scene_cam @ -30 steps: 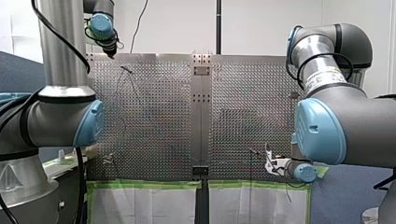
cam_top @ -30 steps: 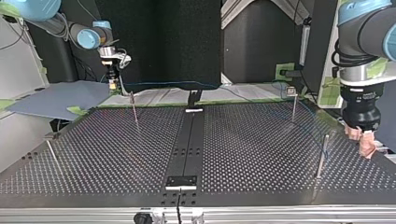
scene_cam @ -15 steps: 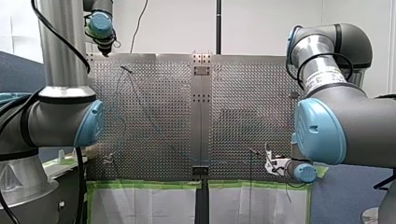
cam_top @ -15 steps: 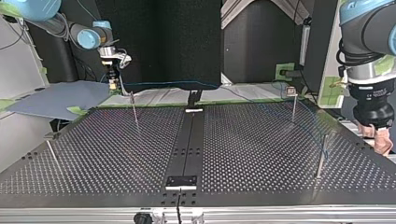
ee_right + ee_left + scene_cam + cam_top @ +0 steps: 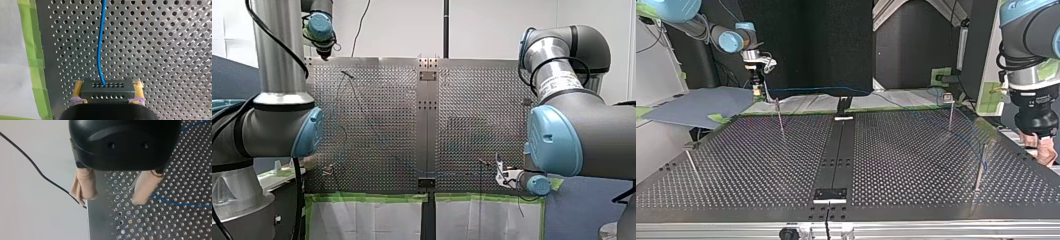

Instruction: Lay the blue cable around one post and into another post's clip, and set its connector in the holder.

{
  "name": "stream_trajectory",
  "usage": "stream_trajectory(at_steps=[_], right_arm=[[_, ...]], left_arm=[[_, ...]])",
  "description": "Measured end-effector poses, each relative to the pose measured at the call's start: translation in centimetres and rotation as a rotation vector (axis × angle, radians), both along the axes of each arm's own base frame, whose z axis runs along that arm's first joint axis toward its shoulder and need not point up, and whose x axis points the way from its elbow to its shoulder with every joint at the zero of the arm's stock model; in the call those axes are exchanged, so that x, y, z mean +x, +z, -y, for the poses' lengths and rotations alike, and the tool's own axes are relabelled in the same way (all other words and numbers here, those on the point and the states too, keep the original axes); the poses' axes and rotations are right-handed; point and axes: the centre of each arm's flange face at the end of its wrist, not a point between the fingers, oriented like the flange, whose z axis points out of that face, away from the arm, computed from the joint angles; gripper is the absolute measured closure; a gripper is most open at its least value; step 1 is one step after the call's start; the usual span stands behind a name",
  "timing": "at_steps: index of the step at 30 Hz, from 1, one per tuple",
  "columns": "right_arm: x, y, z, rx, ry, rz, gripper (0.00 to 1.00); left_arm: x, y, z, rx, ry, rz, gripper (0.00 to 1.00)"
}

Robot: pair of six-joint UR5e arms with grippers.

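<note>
Change: my left claw (image 5: 111, 198) has drawn off from the near right post (image 5: 980, 167) toward the top view's right edge, and over the last half second it hardly shifts; my right claw (image 5: 108, 86) has not moved
Meaning: the left arm's share of the routing looks finished, with the cable left at that post; seating the connector is likely the step that remains
Left claw: beige pads apart with nothing between them, hanging over the corner of the surface (image 5: 746, 165); the cable runs close by one pad, though I cannot tell whether it touches
Right claw: yellow pads clamped on the black connector (image 5: 107, 92), held above the surface near its green tape (image 5: 35, 50)
Blue cable (image 5: 816, 90): leaves the connector, spans the far edge in the top view, passes the far right post (image 5: 950, 112) and drops to the near right post; whether it sits in a clip is too fine to tell
Counts: two arms, two claws, one cable, one connector, four posts in the top view
Holder: two small fittings lie on the dark middle strip (image 5: 838, 155); I cannot tell which one is the holder
</note>
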Motion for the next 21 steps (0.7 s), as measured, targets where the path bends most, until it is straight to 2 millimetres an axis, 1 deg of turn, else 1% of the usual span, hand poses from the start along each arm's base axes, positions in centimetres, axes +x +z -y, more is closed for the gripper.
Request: stream_trajectory(at_steps=[10,21], right_arm=[[0.0,0.0,0.0,0.000,0.001,-0.001,1.00],[0.0,0.0,0.0,-0.002,0.000,-0.006,1.00]], left_arm=[[0.3,0.4,-1.1,0.005,0.066,0.043,0.00],[0.7,0.9,-1.6,0.000,0.068,0.088,0.00]])
